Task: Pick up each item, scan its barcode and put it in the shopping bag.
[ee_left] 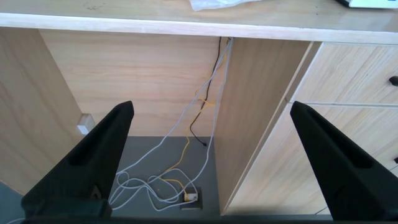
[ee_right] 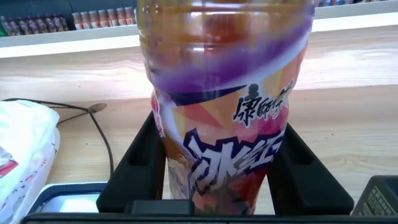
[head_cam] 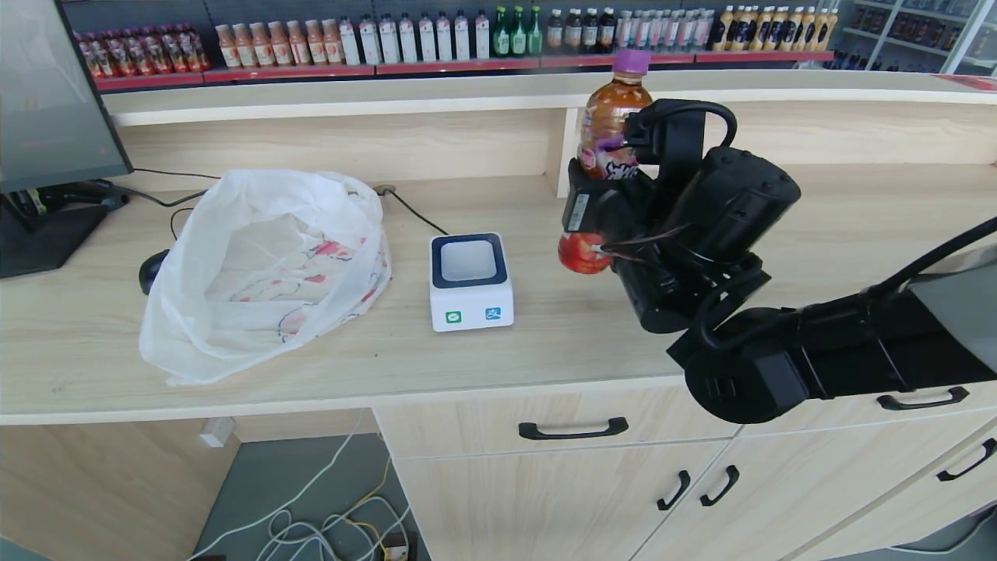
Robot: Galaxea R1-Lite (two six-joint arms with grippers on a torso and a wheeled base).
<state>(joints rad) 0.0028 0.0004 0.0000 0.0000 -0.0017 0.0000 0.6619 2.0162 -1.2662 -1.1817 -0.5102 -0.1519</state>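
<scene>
From the head camera, the scanner [head_cam: 471, 280] sits on the counter [head_cam: 545, 343]. The shopping bag [head_cam: 265, 273] lies open just beside the scanner on its left. To the scanner's right, raised off the counter, the right gripper [head_cam: 601, 222] is clamped on the lower half of a purple-capped bottle [head_cam: 611, 117] of amber drink. The bottle stands nearly upright, its cap higher than the scanner.

In the left wrist view, the left gripper [ee_left: 211, 109] hangs in front of the counter, slightly higher than its top. Its jaws are spread wide and hold nothing. Cables [ee_left: 168, 180] trail on the floor beyond it.

In the right wrist view, the bottle [ee_right: 227, 106] stands between the right gripper's [ee_right: 217, 186] two black fingers [ee_right: 134, 168], both pressed against its label. The scanner [ee_right: 68, 199] shows low beside the bottle, with the shopping bag [ee_right: 25, 155] past it.
</scene>
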